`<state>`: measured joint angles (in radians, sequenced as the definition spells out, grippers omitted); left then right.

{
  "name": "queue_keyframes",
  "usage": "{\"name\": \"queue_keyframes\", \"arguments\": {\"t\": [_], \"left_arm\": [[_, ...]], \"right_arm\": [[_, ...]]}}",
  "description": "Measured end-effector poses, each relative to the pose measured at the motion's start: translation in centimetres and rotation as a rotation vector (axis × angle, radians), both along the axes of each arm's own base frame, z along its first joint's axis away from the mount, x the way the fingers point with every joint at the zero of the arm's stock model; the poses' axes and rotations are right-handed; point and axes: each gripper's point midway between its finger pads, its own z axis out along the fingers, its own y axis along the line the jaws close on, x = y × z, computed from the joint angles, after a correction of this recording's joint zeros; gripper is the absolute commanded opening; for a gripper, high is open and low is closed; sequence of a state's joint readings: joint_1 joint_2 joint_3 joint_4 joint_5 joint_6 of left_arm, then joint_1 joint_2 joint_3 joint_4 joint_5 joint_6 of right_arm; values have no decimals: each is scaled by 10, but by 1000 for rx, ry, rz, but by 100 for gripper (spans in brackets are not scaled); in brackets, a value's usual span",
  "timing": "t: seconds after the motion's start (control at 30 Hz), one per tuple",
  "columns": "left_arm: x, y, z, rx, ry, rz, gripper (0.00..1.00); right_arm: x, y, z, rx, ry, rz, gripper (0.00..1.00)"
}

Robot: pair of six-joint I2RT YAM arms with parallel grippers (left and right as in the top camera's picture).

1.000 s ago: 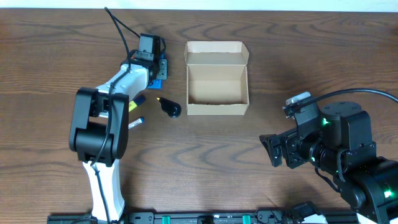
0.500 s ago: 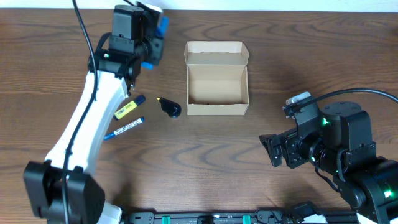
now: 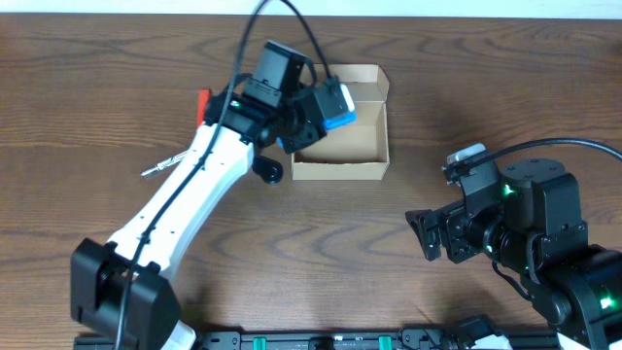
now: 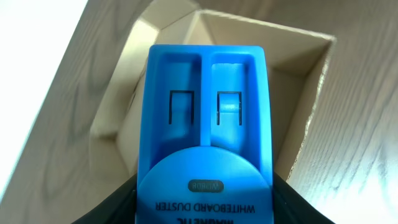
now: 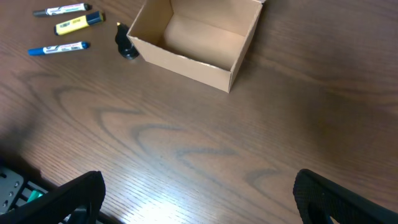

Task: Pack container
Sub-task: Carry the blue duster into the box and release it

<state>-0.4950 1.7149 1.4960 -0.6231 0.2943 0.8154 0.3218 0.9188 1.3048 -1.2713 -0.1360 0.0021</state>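
container (image 3: 340, 171) mouth free on right half; blue duster (image 3: 335, 105) overhangs left rim; black object (image 3: 270, 171) just beside front-left corner.

surface: dark wood-grain table (image 3: 97, 97) | far edge: pale strip (image 3: 486, 6) | light: soft sheen

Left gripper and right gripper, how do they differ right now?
The left gripper is shut on a blue whiteboard duster; the right gripper is open and empty. The left gripper is held above the open cardboard box; the right gripper sits apart from it, over the wooden table. Both have dark fingers.
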Motion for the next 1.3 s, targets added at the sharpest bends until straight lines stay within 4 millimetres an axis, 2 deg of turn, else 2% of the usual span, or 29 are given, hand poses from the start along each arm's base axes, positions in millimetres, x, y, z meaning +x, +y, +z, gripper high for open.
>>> {"name": "queue_keyframes", "arguments": {"t": [0.23, 0.37, 0.57, 0.8, 1.2, 1.3], "left_arm": [[-5, -20, -39, 86, -12, -209, 7], [-1, -31, -52, 71, -15, -266, 7], [-4, -46, -46, -4, -34, -333, 6], [-9, -50, -47, -32, -13, -355, 6], [-12, -51, -93, -5, 96, -360, 7], [-12, -51, -99, 0, 109, -360, 14]], "right_arm": [[0, 0, 0, 0, 0, 0, 99], [0, 0, 0, 0, 0, 0, 99], [0, 0, 0, 0, 0, 0, 99], [0, 0, 0, 0, 0, 0, 99], [0, 0, 0, 0, 0, 0, 99], [0, 0, 0, 0, 0, 0, 99]]}}
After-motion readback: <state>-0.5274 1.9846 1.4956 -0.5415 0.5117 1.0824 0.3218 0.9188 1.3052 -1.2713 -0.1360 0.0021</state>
